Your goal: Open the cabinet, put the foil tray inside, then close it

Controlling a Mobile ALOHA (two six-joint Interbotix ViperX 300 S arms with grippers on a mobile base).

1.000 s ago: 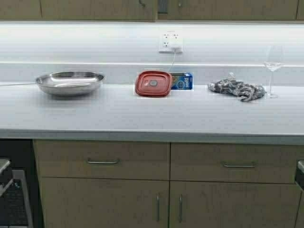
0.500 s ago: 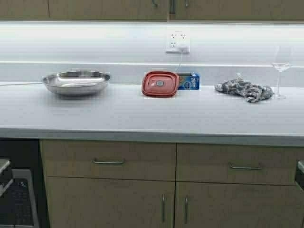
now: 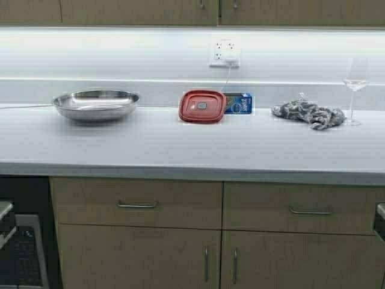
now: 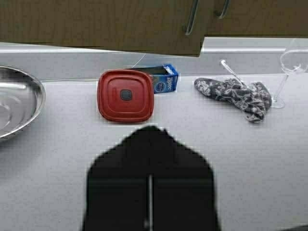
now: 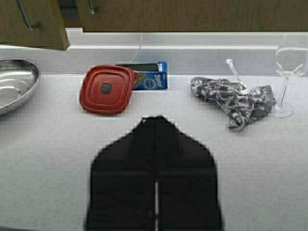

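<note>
Above counter (image 3: 180,147), both grippers hover with fingers pressed together — left gripper (image 4: 150,144) and right gripper (image 5: 156,134), each empty. Beyond them: red lid (image 3: 202,106), blue box (image 3: 239,103) just behind it, steel bowl (image 3: 96,103), patterned cloth (image 3: 308,113), wine glass (image 3: 355,84). Cabinet (image 3: 138,11) overhead — doors closed. Foil tray not visible.

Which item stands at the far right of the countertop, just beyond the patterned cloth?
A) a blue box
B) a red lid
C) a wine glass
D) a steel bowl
C: in the high view the wine glass stands upright at the counter's right end, just past the patterned cloth; the steel bowl sits far left, the red lid and blue box mid-counter.
</note>
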